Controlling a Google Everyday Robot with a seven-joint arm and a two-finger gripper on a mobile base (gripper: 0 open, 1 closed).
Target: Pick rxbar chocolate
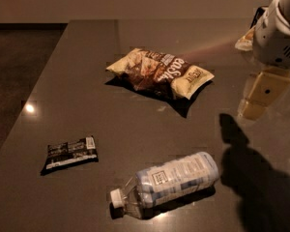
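Note:
The rxbar chocolate (70,152) is a small flat black wrapper with white text blocks, lying on the dark table (87,71) at the front left. My gripper (255,105) hangs from the white arm at the right edge, above the table. It is far to the right of the bar and holds nothing that I can see. Its cream finger points down and casts a shadow on the table below.
A large brown-and-cream chip bag (159,73) lies at the table's middle. A clear plastic water bottle (169,181) lies on its side at the front, right of the bar. A pale part of my gripper shows at the back right. The table's left edge drops to the dark floor.

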